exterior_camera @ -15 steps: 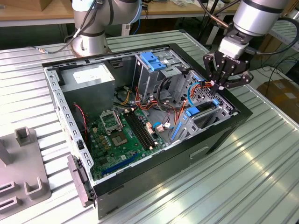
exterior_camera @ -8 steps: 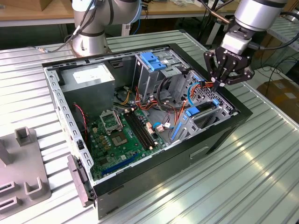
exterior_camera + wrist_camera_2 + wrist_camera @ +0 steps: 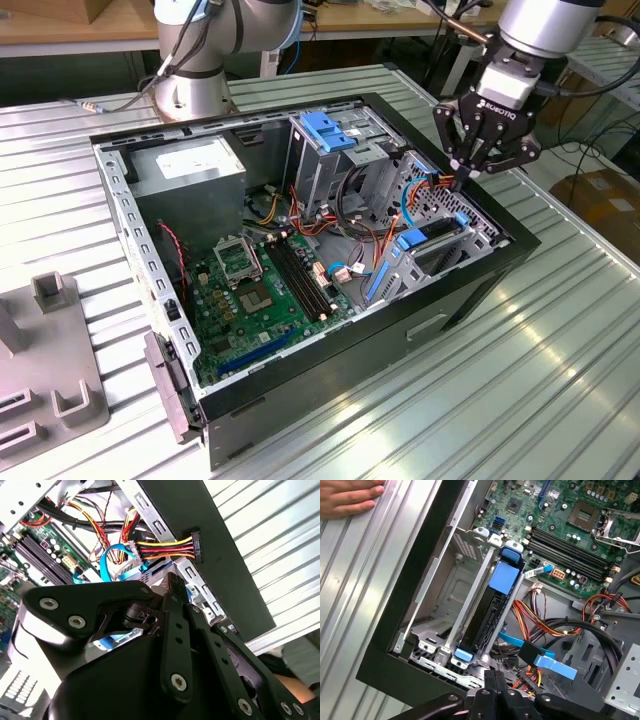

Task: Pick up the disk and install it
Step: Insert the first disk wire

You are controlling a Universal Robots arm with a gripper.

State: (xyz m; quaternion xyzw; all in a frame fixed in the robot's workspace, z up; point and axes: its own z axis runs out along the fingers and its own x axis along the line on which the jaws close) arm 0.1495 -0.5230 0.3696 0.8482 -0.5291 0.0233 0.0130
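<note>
The disk point(image 3: 490, 611), edge-on in its cage point(image 3: 445, 592), is mostly hidden near the pincer point(image 3: 494, 675).

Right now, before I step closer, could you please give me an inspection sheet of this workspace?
Surface: ribbed metal table carrying an open computer case.
Job's things: the blue-railed disk stands on edge in a slot of the drive cage.
Clutter: grey fixture blocks at the exterior view's left.
Grippers: gripper shut, nothing held that I can see, poised over the cage's end.
Cables: red, yellow and black power wires and a blue flat cable lie loose beside the cage.
Surroundings: a person's hand rests on the table by the case; a cardboard box sits beyond the table.
</note>
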